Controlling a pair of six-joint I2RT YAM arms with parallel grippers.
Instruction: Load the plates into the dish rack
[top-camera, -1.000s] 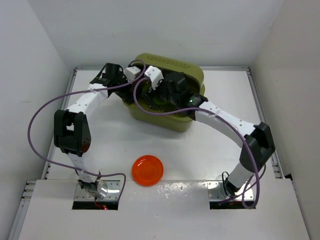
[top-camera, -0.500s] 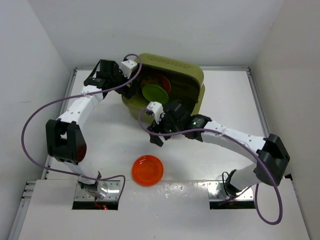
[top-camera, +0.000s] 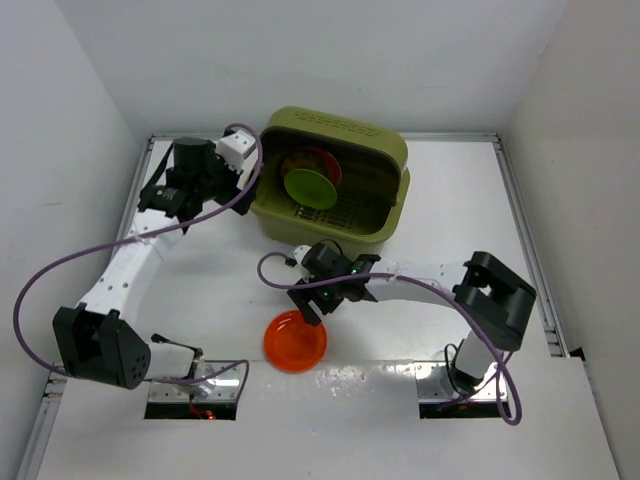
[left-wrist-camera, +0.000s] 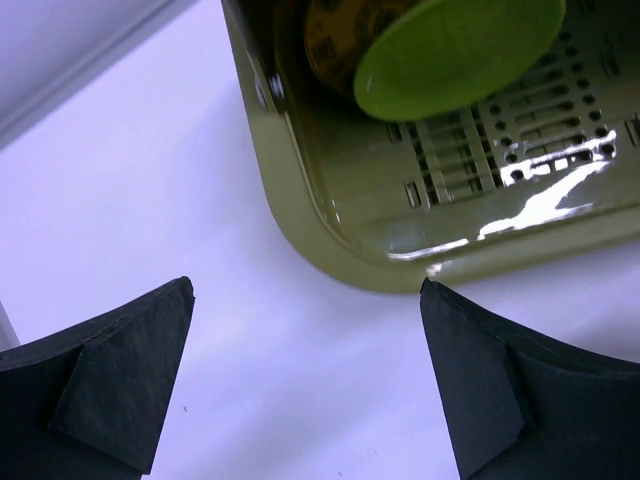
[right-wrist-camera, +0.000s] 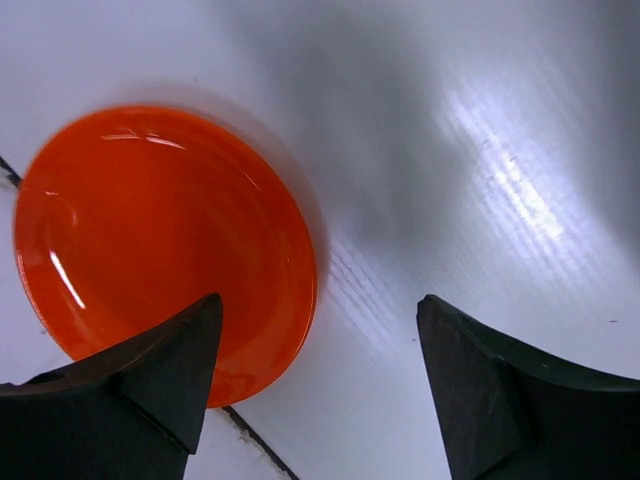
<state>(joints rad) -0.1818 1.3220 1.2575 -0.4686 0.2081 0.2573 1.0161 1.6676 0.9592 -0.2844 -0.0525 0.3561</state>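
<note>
The olive-green dish rack (top-camera: 382, 160) stands at the back middle of the table. In it a lime green plate (top-camera: 310, 188) leans on edge, with an orange-red plate (top-camera: 326, 160) and a brown patterned plate (left-wrist-camera: 335, 45) behind it. A second orange-red plate (top-camera: 295, 341) lies flat near the front edge. My right gripper (top-camera: 312, 305) is open just above that plate's far right rim (right-wrist-camera: 170, 250). My left gripper (top-camera: 170, 200) is open and empty over bare table left of the rack (left-wrist-camera: 330, 200).
White walls close in the table on the left, back and right. A raised white ledge (top-camera: 330, 420) with the arm bases runs along the front, right at the flat plate's front edge. Purple cables loop from both arms.
My right gripper has left the rack and swung down to the orange-red plate at the front. My left gripper has pulled back leftward out of the rack. The green plate now stands uncovered in the rack.
</note>
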